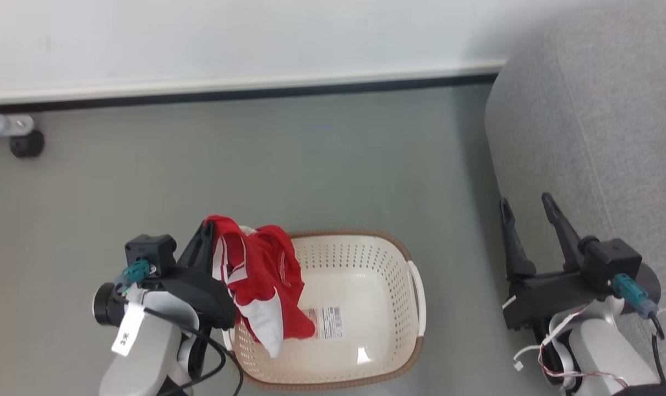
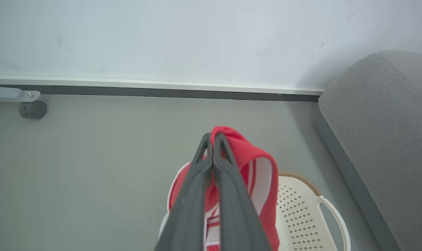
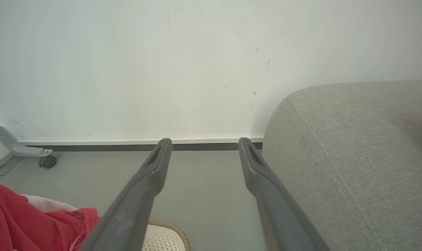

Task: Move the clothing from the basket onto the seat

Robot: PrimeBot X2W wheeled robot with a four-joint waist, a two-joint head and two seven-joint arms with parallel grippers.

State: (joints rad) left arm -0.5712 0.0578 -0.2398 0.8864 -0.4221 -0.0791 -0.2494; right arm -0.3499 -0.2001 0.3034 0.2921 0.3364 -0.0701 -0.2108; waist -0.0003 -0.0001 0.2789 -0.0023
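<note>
Head view: the left gripper [image 1: 207, 224] sits at 7 o'clock, its 2 dark fingers pressed together and pinching the top of the red garment [image 1: 261, 275]. The garment hangs from that pinch in a bunch, red folds with white stripes and a white panel at the bottom, draped over the 9 o'clock side of the laundry basket [image 1: 404, 253]. Its lower end dangles inside the rim, but whether it touches the basket floor I cannot tell. A printed label [image 1: 326, 322] lies on the basket's bottom, just beside the hanging hem.

From the left wrist, the left gripper [image 2: 213, 136] shows the red garment [image 2: 263, 167] folded over its tips, with the laundry basket [image 2: 298, 209] below at 5 o'clock and the sofa seat [image 2: 382, 122] at 3 o'clock.

At 4 o'clock in the head view, the right gripper [image 1: 525, 199] has its fingers spread wide with nothing between them, right at the edge of the grey sofa seat [image 1: 597, 137], well apart from the basket.

From the right wrist, the right gripper [image 3: 204, 141] points at the baseboard, with the sofa seat [image 3: 354, 146] at 3 o'clock, the red garment [image 3: 29, 223] at 8 o'clock and the basket rim [image 3: 165, 237] at 6. A caster wheel [image 1: 27, 144] sits by the wall at 10 o'clock.
</note>
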